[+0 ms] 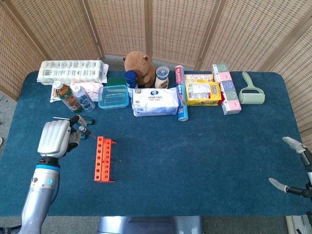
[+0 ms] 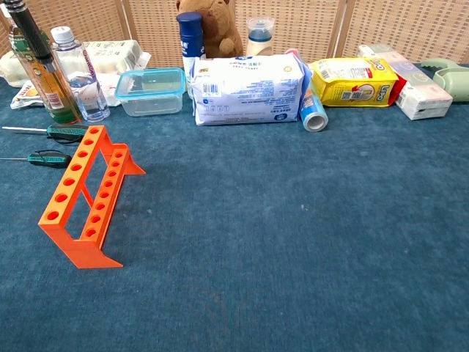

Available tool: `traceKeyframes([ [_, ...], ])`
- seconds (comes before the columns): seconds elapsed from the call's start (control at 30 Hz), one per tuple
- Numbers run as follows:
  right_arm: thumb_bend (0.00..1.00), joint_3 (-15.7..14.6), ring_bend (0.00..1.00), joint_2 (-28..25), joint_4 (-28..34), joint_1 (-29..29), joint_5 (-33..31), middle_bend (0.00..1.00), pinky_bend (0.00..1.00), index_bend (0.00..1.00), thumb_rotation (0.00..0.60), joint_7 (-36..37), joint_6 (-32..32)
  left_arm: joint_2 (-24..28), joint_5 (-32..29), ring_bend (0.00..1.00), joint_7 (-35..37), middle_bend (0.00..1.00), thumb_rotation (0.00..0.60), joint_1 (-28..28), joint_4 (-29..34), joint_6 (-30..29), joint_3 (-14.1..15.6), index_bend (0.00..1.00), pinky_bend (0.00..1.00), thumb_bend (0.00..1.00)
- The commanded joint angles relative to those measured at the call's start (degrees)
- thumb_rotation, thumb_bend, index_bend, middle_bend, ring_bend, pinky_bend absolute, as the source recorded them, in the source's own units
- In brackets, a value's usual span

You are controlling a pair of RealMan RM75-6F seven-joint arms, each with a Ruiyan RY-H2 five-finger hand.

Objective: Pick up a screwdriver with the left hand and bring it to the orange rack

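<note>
The orange rack (image 1: 104,158) (image 2: 84,194) stands on the blue table, left of centre. My left hand (image 1: 57,139) hovers just left of the rack's far end and grips a dark screwdriver (image 1: 79,125), its tip pointing toward the rack. In the chest view only that held screwdriver (image 2: 31,35) shows, slanting at the top left in front of the bottles; the hand itself is out of frame. Two green-handled screwdrivers (image 2: 57,132) (image 2: 45,158) lie on the cloth left of the rack. My right hand (image 1: 306,168) sits at the table's right edge, fingers apart and holding nothing.
Along the back stand a tea bottle (image 1: 67,96), a water bottle (image 1: 86,101), a clear box (image 1: 113,96), a wipes pack (image 1: 156,101), a plush toy (image 1: 139,66), a yellow bag (image 1: 202,92) and a lint roller (image 1: 251,92).
</note>
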State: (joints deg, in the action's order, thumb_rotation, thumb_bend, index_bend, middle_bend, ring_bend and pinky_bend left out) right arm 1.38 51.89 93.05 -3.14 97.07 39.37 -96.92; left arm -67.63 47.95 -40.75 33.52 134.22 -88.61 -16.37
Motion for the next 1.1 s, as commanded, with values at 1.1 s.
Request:
traceKeyframes([
  [1.1,0.07,0.16,0.14,-0.45,-0.26,0.16,-0.26,0.16,0.18,0.09,0.6,1.74,-0.24,-3.88,-2.96,0.98,-2.37,1.0,0.6,2.74,-2.2,-1.6,-0.14,0.51,1.0,0.49],
])
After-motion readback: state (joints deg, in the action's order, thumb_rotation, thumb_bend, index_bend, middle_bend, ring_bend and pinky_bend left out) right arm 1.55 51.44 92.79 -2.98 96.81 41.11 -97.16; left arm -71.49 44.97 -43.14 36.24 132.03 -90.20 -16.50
